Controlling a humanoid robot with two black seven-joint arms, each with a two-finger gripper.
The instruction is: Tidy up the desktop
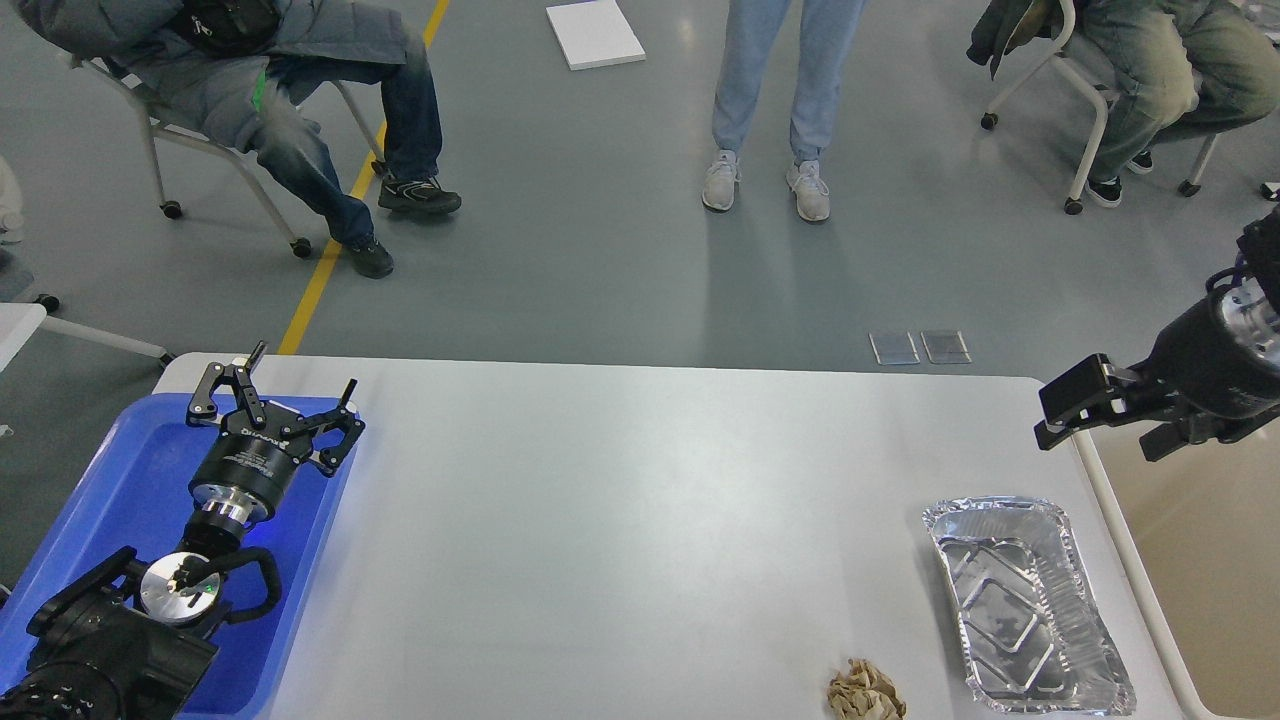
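The desktop is a large light grey-white tabletop with rounded corners. On it, at the front right, lie an empty crinkled foil tray and a crumpled brown paper ball at the front edge. My left gripper is open and empty, hovering over the far end of the blue tray at the left edge. My right gripper is above the table's far right corner, dark, its two fingers open. It holds nothing that I can see.
A beige white-rimmed bin stands against the table's right edge. Beyond the table, a person stands and two sit on wheeled chairs. A yellow floor line runs at the far left.
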